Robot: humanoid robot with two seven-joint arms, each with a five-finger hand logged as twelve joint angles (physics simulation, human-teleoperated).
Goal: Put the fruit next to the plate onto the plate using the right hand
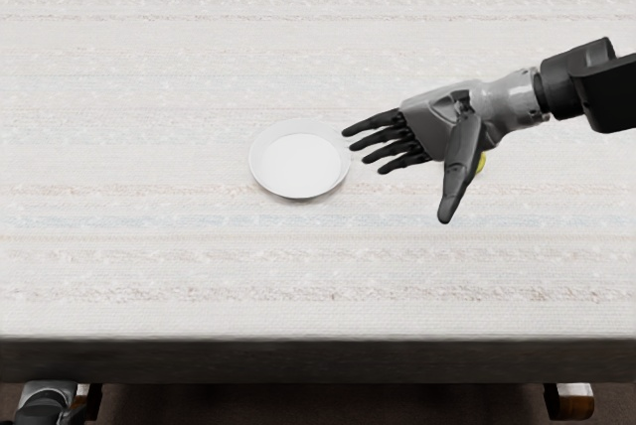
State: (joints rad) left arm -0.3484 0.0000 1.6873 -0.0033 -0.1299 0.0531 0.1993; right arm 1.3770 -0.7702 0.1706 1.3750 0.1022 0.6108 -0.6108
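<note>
Grey right robot hand [435,133], open and empty, half-hides the small yellow-green fruit [482,163] beside the round white plate [298,165]; a blind grasp could roll it away.

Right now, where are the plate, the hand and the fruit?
plate [298,162]: head view, its bare white middle.
right hand [429,127]: head view, the grey back of the hand.
fruit [482,163]: head view, the yellow bit peeking from under the hand.

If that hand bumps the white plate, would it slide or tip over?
Likely slide, not tip: the plate looks shallow and lies flat on the table. It looks smooth and stiff, so the right hand, open near its rim, might find it slippery.
</note>
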